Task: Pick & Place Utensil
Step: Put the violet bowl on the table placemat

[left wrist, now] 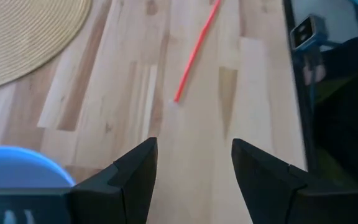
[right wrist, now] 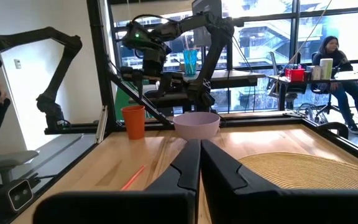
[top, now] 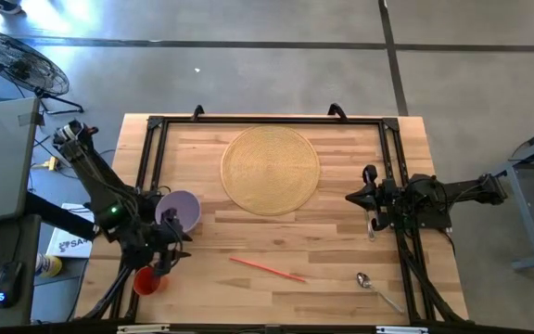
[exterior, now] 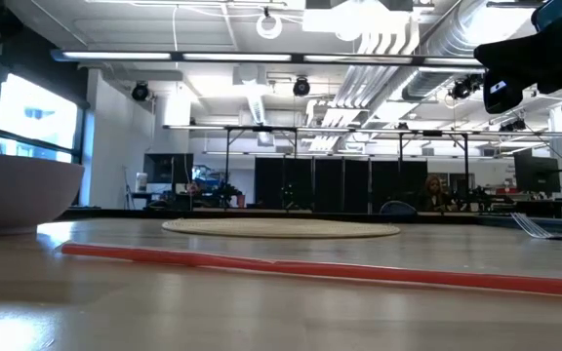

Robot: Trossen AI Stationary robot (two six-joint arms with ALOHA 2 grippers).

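Left tool hangs well above the worktop beside the bowl, fingers parted with bare wood between them and nothing held. Right tool is raised at the worktop's right side, fingers pressed together and empty; in the high view it sits just off the right rim of the mat.

Step in hand, as judged: approach, before any grasp. No utensil has been lifted.

Task things: a spoon lies near the front right corner, bowl end toward the centre, and a fork lies just beside the right arm. A red straw lies at front centre, between the two arms and in line with the left tool. Which of these is meant, and where it goes, cannot be told from the task sentence.

Next move, as judged: the left tool moves on by the bowl and closes, while the right tool stays still.

Containers: the bowl appears empty as far as the overhead view shows. An orange cup stands at the front left edge; its contents cannot be seen. The mat carries nothing.
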